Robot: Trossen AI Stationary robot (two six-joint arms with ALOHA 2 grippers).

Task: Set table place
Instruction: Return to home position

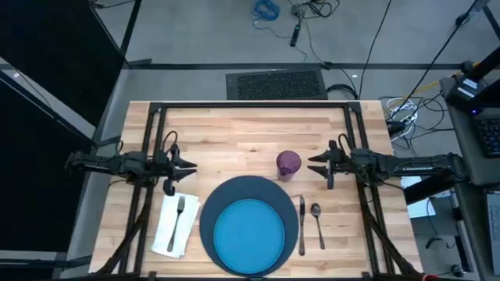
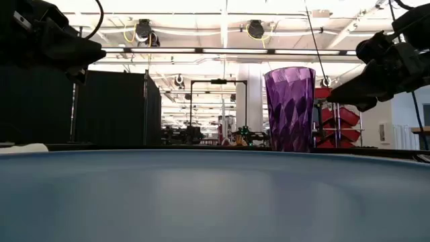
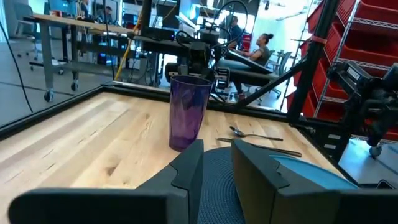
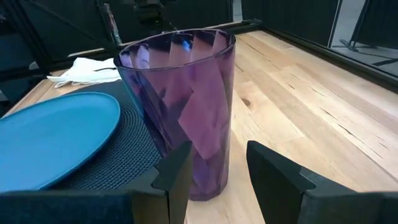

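Hovering over the counter, my right gripper hangs released just beside the purple cup, my left gripper released opposite.

Grey floor, red shelving

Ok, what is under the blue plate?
The blue plate lies on the dark grey charger, whose rim shows beyond it. The charger's middle and the table below are covered.
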